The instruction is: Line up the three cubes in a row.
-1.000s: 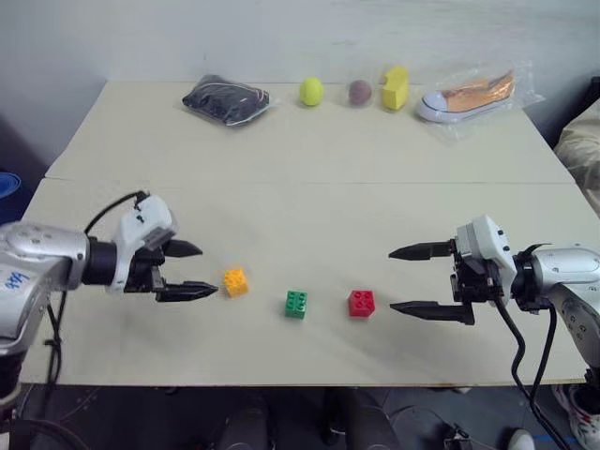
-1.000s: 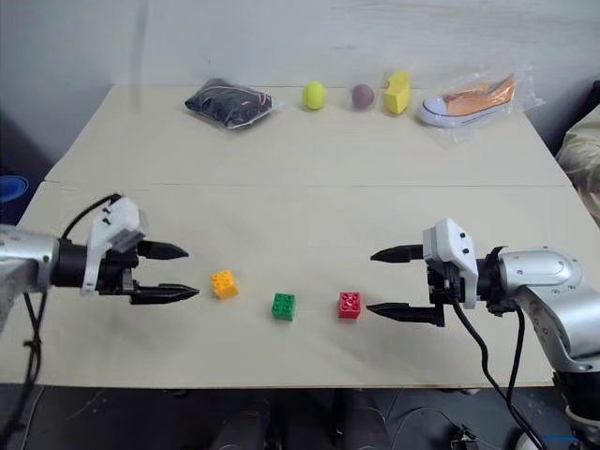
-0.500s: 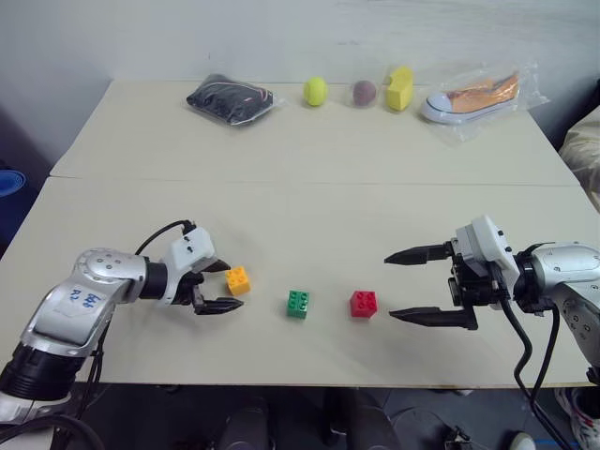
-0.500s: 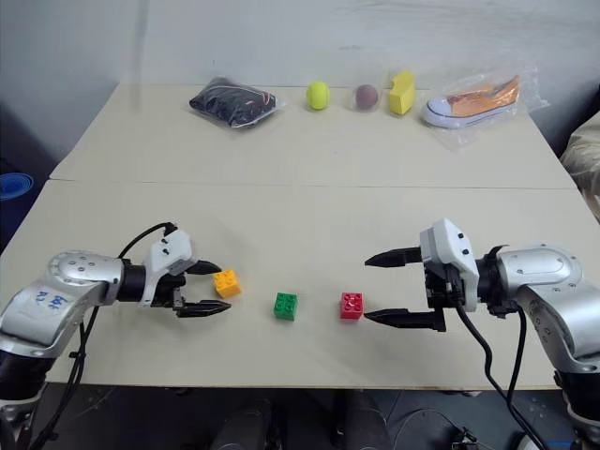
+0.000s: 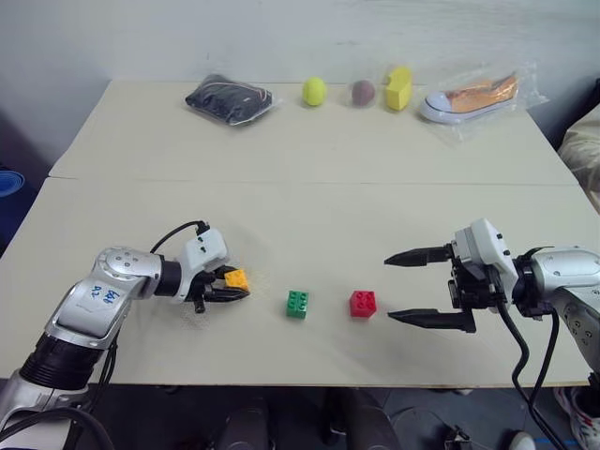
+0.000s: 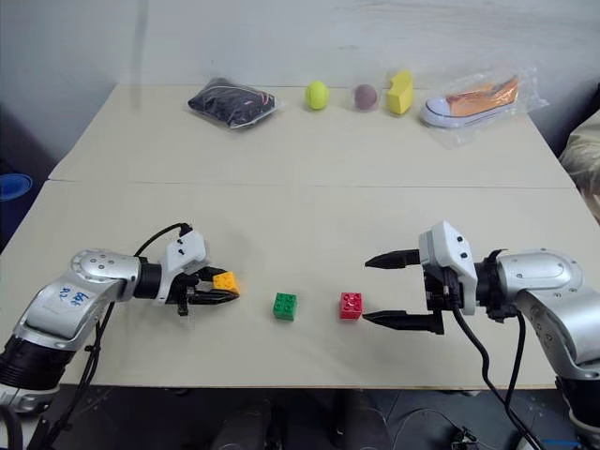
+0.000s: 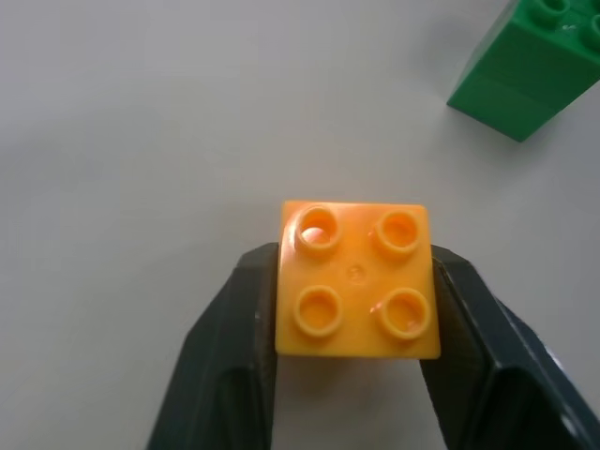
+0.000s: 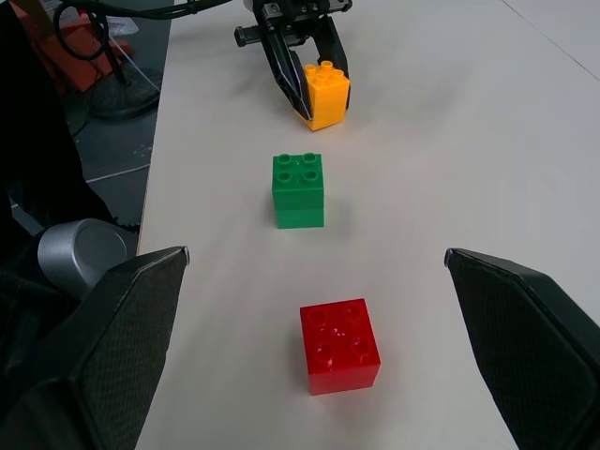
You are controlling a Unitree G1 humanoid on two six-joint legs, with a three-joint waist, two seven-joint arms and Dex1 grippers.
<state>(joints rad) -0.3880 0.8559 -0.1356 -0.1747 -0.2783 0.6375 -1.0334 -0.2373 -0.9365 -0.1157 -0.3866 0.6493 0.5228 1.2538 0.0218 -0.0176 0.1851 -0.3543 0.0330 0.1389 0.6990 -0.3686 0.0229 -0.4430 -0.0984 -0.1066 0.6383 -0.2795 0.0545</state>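
Note:
Three studded cubes lie near the table's front edge. My left gripper (image 5: 231,286) is shut on the orange-yellow cube (image 5: 237,277), one black finger (image 7: 234,328) pressed against each side of the cube (image 7: 356,279), which sits slightly tilted. The green cube (image 5: 297,304) stands a short way to its right, and the red cube (image 5: 362,303) is further right again. My right gripper (image 5: 388,288) hangs open just right of the red cube (image 8: 339,345), touching nothing. The green cube (image 8: 298,190) lies between the red one and the held one.
Along the table's far edge sit a black bundle (image 5: 228,98), a yellow-green ball (image 5: 313,91), a brownish ball (image 5: 361,92), a pale-yellow foam block (image 5: 397,87) and a bagged shoe (image 5: 469,97). The table's front edge (image 5: 281,382) runs close below the cubes.
My left gripper has come down and forward around the orange-yellow cube and shut on it. The right gripper and the other two cubes have kept still.

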